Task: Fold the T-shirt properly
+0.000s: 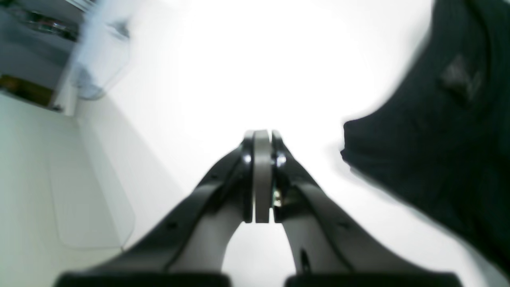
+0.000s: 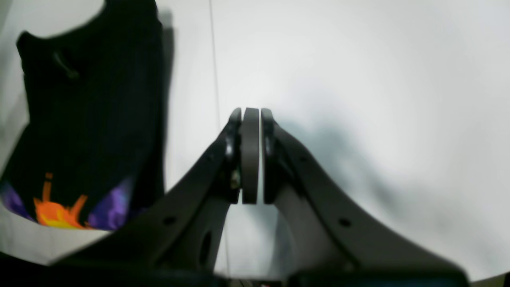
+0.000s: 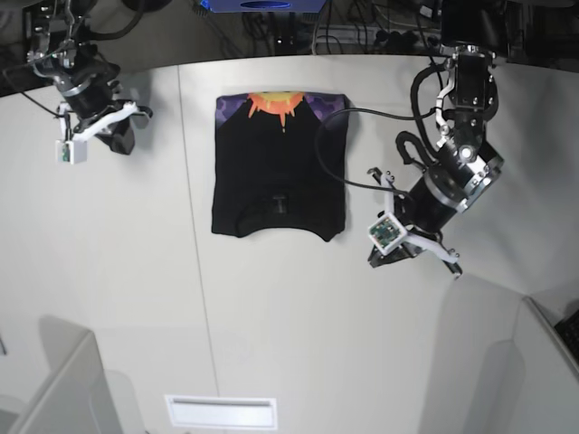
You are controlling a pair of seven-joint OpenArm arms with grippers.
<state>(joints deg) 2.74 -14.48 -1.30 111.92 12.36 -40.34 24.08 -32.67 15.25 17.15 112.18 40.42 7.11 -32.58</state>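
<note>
t-shirt (image 3: 279, 172) flat on table (image 3: 271, 325), left claw (image 3: 380, 258) to its right, right claw (image 3: 122, 140) well left

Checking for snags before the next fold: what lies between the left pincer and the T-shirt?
Only bare white table. In the left wrist view the shut left pincer stands apart from the T-shirt, nothing between.

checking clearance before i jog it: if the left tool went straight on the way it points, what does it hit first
Probably just the bare white table. The left tool is shut and empty, and the T-shirt lies off to its side, outside that line. Depth is unclear in the blurred wrist view.
</note>
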